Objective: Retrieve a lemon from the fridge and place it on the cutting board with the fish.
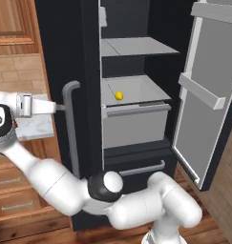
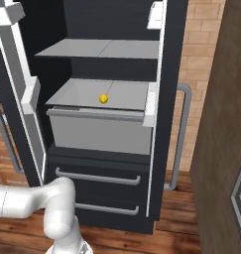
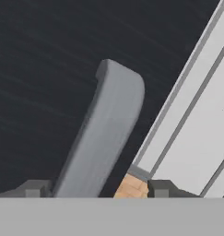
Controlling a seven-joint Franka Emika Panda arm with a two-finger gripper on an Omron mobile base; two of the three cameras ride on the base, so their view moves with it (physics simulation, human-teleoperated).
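The white arm rises from the base at the bottom of the left base view, bends at a dark joint low down, then sweeps up and to the left, where the wrist turns so the hand reaches out level toward the right. The gripper (image 1: 56,107) sits at the end of that level reach. In the hand view its two dark fingertips (image 3: 37,188) stand apart at the bottom — jaws parted, seemingly with nothing pinched, though the tips are mostly cut off. The right base view catches a white link low at the left.

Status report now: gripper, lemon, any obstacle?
Gripper open, straddling left door handle. Lemon on fridge shelf, untouched. Right door open; left door open too.
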